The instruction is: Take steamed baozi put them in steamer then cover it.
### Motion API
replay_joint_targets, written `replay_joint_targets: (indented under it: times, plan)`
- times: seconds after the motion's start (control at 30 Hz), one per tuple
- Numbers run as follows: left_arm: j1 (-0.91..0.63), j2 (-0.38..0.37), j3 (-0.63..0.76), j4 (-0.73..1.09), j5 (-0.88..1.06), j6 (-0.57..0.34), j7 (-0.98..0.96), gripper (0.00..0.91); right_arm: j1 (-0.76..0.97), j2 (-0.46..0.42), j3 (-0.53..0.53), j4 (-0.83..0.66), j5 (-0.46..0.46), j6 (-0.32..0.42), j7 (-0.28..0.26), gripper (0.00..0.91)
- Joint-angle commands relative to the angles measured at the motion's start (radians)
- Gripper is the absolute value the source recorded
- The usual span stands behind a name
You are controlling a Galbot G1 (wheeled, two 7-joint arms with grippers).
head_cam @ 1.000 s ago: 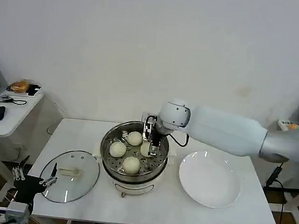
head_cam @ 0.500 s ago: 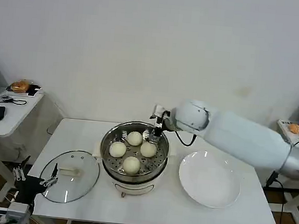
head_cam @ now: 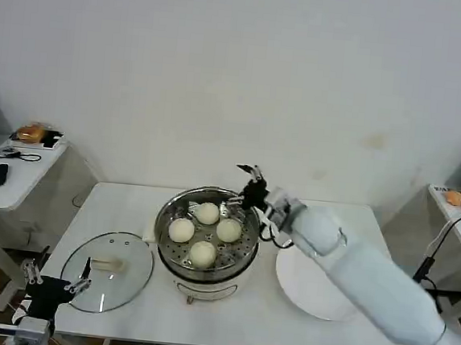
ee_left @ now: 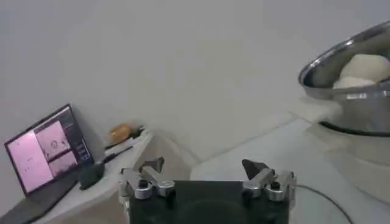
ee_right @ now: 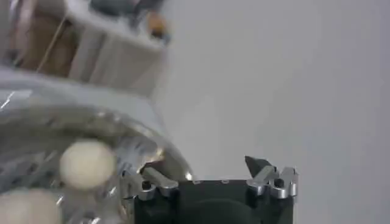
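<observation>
The shiny round steamer (head_cam: 240, 250) stands mid-table on its white base, and several cream-white baozi (head_cam: 207, 212) lie on its perforated tray. My right gripper (head_cam: 249, 186) hangs open and empty above the steamer's back right rim. In the right wrist view its gripper (ee_right: 204, 165) is open, with a baozi (ee_right: 87, 163) and the steamer rim (ee_right: 122, 131) below it. The glass cover (head_cam: 107, 271) lies flat on the table left of the steamer. My left gripper (head_cam: 55, 272) waits open beyond the table's front left corner. The left wrist view shows that gripper (ee_left: 203, 165) and the steamer (ee_left: 341, 76).
A white plate (head_cam: 317, 289) lies right of the steamer, partly under my right arm. A side table (head_cam: 17, 166) at the left holds a mouse and small items, and the left wrist view shows a lit laptop (ee_left: 46, 149) there. A wall stands close behind the table.
My right gripper rose out of the steamer and drew back to the right. The right arm swung lower across the plate.
</observation>
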Motion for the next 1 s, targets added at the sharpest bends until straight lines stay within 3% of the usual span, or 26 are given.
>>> replay_joint_targets:
  times: [0.03,0.2,0.4,0.7,1.0]
  plan:
    - [0.001,0.001,0.012,0.048,0.102,-0.071,-0.006,0.907,-0.705,0.209,0.735,0.124,-0.289,0.248,-0.004,0.907]
    - [-0.005,-0.016,0.029,0.125,0.333,-0.174,-0.049,0.907,-0.846,0.346,0.938,0.140,-0.309,0.313,-0.074,0.907]
    - [-0.001,-0.024,0.031,0.198,0.701,-0.267,-0.084,0.907,-0.954,0.464,1.037,0.146,-0.286,0.390,-0.102,0.907]
    - [-0.031,0.016,0.036,0.314,1.039,-0.292,-0.167,0.907,-1.050,0.478,1.078,0.191,-0.308,0.430,-0.097,0.907]
    - [-0.132,0.078,0.116,0.454,1.161,-0.269,-0.195,0.907,-1.079,0.485,1.084,0.234,-0.349,0.430,-0.098,0.907]
